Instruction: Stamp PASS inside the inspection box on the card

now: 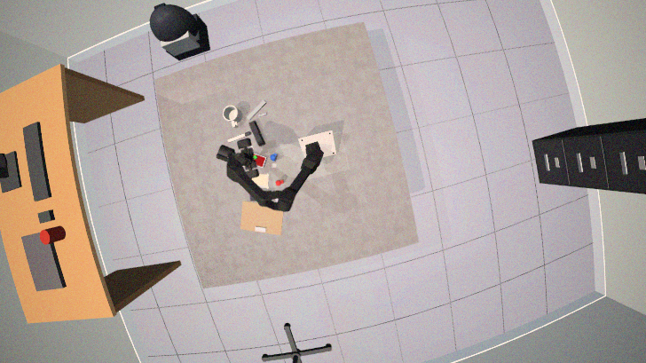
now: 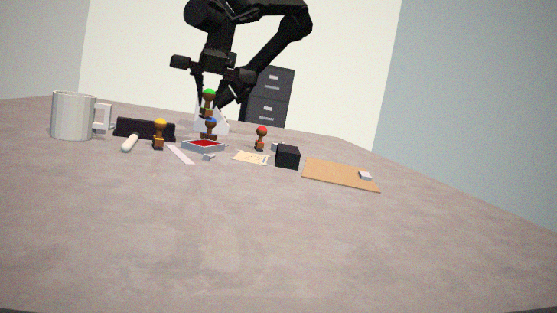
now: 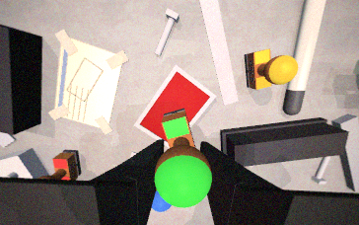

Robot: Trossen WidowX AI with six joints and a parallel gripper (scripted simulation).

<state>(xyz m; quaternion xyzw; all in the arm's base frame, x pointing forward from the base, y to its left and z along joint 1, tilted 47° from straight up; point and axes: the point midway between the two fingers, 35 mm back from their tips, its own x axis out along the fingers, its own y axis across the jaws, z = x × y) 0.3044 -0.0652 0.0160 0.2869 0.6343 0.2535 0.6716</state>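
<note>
My gripper is shut on the green-knobbed stamp, gripping its wooden handle upright. The stamp hangs in the air above the red ink pad, and its green base sits over the pad's near edge in the wrist view. The cream card, taped at its corners and with an outlined box, lies just beside the pad. I cannot tell whether the box holds a print.
A blue-knobbed stamp, a yellow-knobbed stamp and a red-knobbed stamp stand around the pad. A white mug, black bar, marker, ruler, black box and brown board lie nearby.
</note>
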